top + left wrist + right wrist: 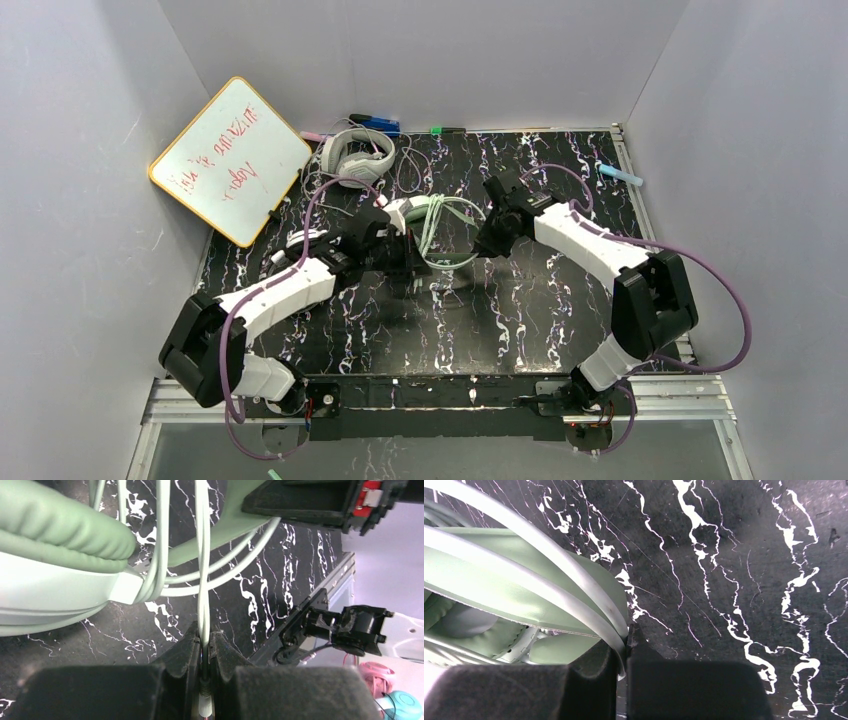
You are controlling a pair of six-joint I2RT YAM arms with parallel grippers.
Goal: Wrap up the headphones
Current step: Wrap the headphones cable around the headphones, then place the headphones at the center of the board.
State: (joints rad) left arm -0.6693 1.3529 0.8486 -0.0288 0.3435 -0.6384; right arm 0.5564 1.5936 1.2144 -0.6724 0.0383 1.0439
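The left hand [205, 647] pinches the pale cable [202, 580] while the right hand [621, 650] clamps its loops beside the mint-green headset's band [499, 585]; steady tension should keep each loop snug around it.

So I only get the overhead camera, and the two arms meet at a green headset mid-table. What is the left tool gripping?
Observer: The left wrist view shows the left tool shut on the pale cable.
Visitor: And the right one?
Observer: Its wrist view shows the right tool shut on the cable's loops beside the mint-green headset.
Visitor: Is that cable slack?
Observer: No, up close it runs straight from the left tool to the headset, beside other looped strands.
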